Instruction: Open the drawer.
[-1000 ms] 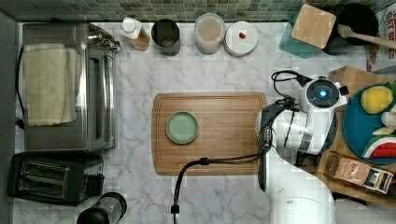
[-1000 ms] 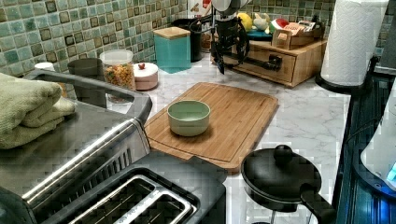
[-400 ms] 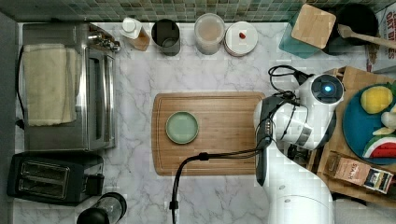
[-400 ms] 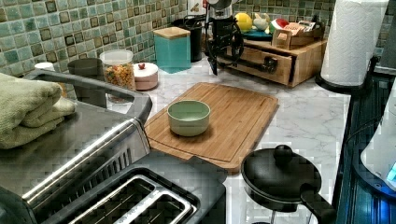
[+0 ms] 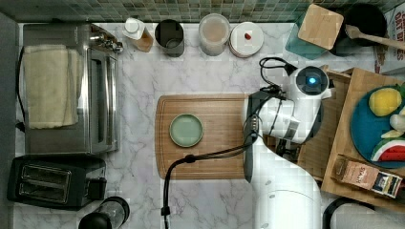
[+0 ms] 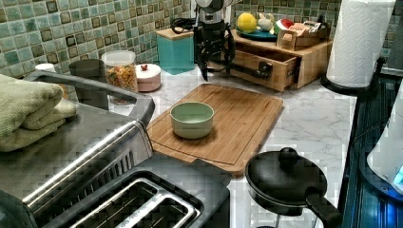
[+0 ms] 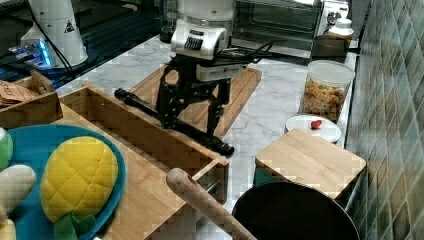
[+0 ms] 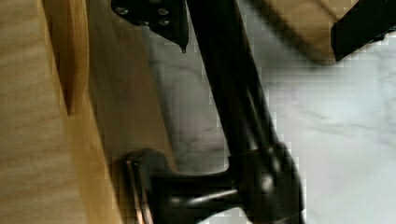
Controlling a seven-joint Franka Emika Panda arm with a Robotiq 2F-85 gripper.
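Observation:
The light-brown wooden drawer (image 7: 145, 136) stands pulled partway out of its wooden cabinet, its shallow inside (image 7: 150, 167) showing. A long black bar handle (image 7: 200, 134) runs across its front, seen close up in the wrist view as handle (image 8: 229, 93) against the drawer front (image 8: 121, 102). My gripper (image 7: 192, 125) points down over the bar, open, with one finger on each side and the bar passing between them. The left view shows the gripper (image 6: 216, 71) at the drawer (image 6: 273, 71).
A cutting board (image 5: 205, 136) with a green bowl (image 5: 186, 130) lies just in front of the drawer. A teal canister (image 5: 315, 28) and jars stand at the tiled wall. A blue plate of toy fruit (image 7: 30, 150) sits on the cabinet top. A French press with a black lid (image 6: 285, 183) is nearer the left view's camera.
My arm has moved toward the top view's left, and the drawer has slid further out of the cabinet with the handle between my fingers.

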